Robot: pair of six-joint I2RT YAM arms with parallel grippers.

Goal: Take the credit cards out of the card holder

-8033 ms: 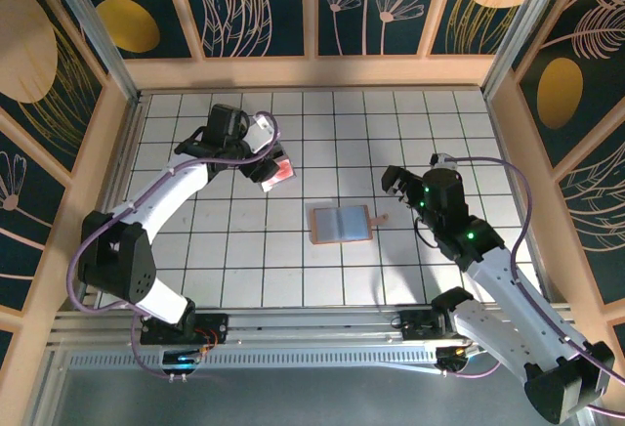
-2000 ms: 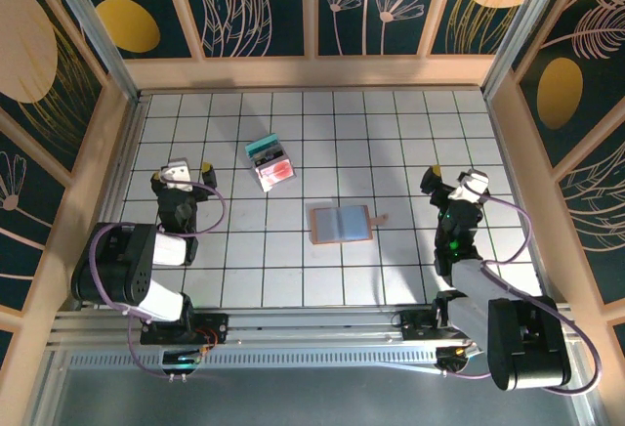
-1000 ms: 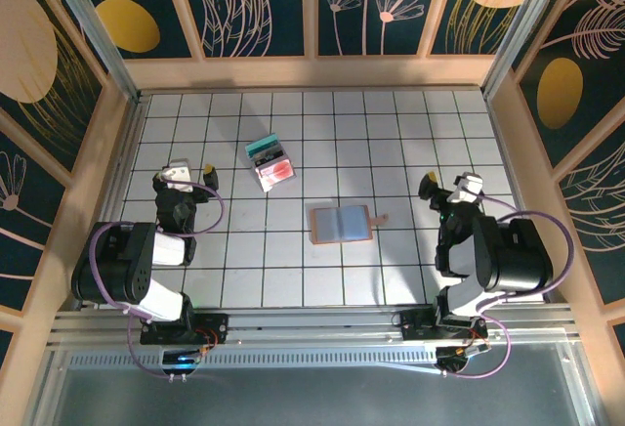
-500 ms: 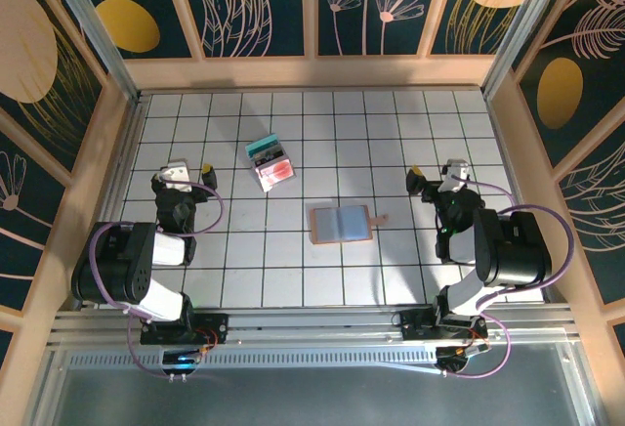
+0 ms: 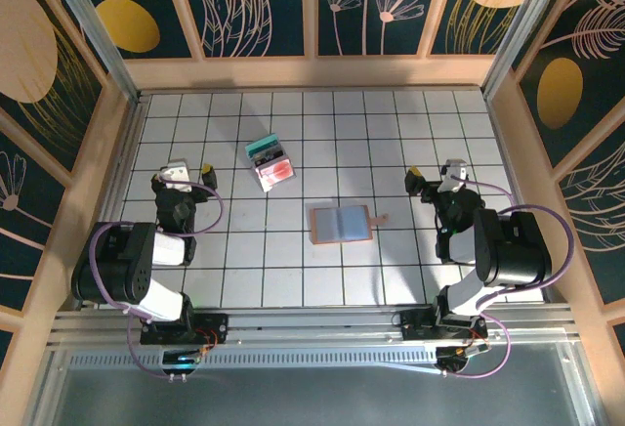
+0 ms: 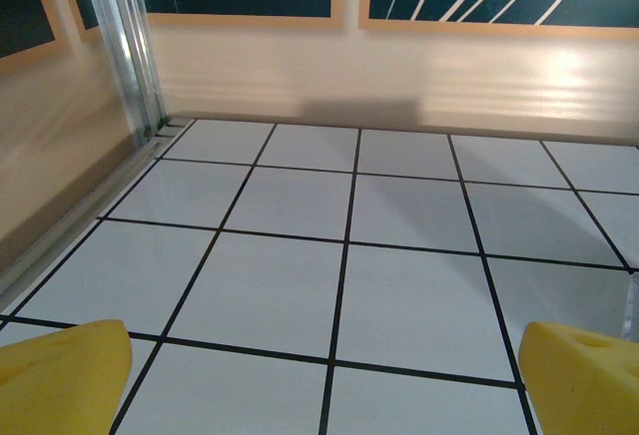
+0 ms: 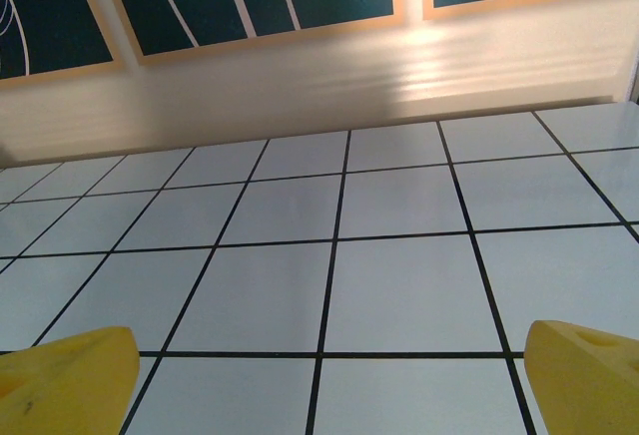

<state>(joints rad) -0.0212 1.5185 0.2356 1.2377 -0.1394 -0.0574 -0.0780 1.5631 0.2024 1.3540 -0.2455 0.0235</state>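
The card holder (image 5: 341, 223) lies open and flat mid-table, salmon-tan at the rim and blue-grey inside, its small tab (image 5: 381, 218) pointing right. A loose pile of credit cards (image 5: 270, 162), teal, pink-red and white, lies on the tiles up and left of it. My left gripper (image 5: 190, 168) is folded back at the left side, well away from both, open with nothing between its yellow fingertips (image 6: 65, 375). At the right my right gripper (image 5: 434, 172) also stands open and empty, to the right of the holder, with its yellow fingertips (image 7: 584, 375) wide apart.
White tiled table (image 5: 322, 279) with a black grid, boxed in by wooden walls (image 5: 312, 72). Both wrist views look over bare tiles (image 6: 339, 245) toward the back wall (image 7: 329, 86). An aluminium post (image 6: 125, 46) stands at the left corner.
Over the last second my right gripper has shifted a little up and left, then stopped. The left arm, cards and card holder have not moved.
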